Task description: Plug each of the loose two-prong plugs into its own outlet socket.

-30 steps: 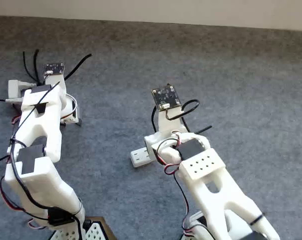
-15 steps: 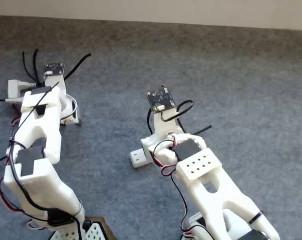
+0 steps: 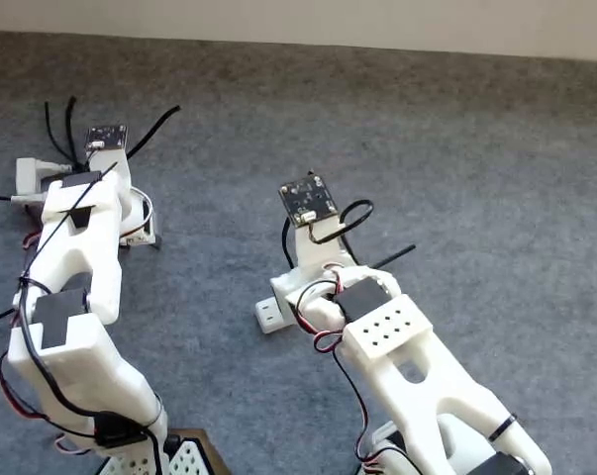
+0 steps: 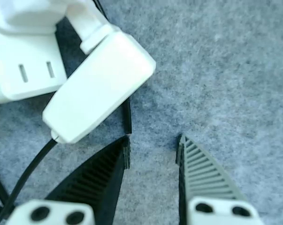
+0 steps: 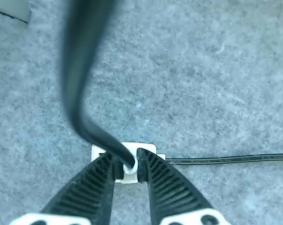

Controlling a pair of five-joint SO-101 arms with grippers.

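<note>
My right gripper [image 5: 127,158] is shut on a white two-prong plug [image 5: 101,151] whose thick black cable [image 5: 82,70] rises toward the camera. In the high view that arm hangs right beside a small white outlet block [image 3: 269,315] on the carpet. My left gripper [image 4: 153,143] stands open over bare carpet, with nothing between its fingers. Just beyond it lies a white outlet block [image 4: 26,70] with two free slots showing, and a white plug [image 4: 99,84] sits against it. The high view shows this outlet [image 3: 31,176] at the far left, beside the left arm.
Grey carpet covers the whole floor. Black cables [image 3: 65,124] fan out behind the left outlet. A thin black cord [image 5: 225,159] runs off sideways from the outlet block under the held plug. Open carpet lies to the right and at the back.
The right arm has swung to the left with the plug in its gripper, closer over the small outlet block. The left arm has kept still.
</note>
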